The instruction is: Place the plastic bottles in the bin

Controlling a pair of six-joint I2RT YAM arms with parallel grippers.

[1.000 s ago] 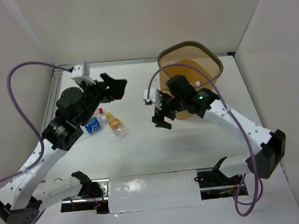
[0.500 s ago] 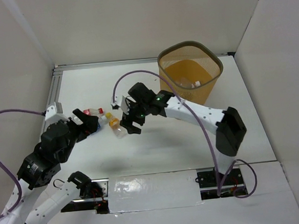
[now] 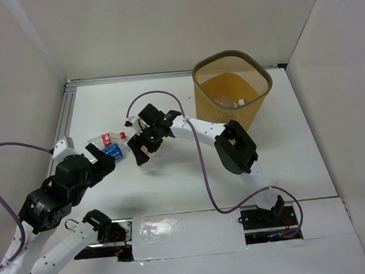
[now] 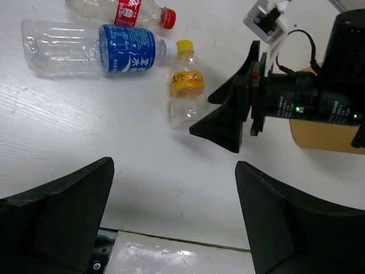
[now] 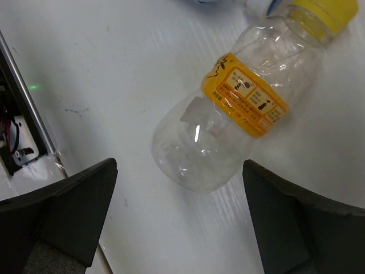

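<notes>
Yellow-labelled bottle [image 5: 228, 114] lies on its side on the worktop [image 3: 191, 174], well left of the bin [image 3: 229, 53]. Long axis flat, skewed between the jaws. The yellow cap end is away from me, just beside the blue-labelled bottle [image 4: 122, 48]; neither end points toward the bin.

Step, as I judge: the reach before the pick. Right gripper [image 5: 179, 165] hovers over it, jaws spread, nothing pinched. Next I'd square the wrist across the label, descend, close.

Left gripper [image 4: 174, 165], further from the bin, jaws spread, empty.
</notes>
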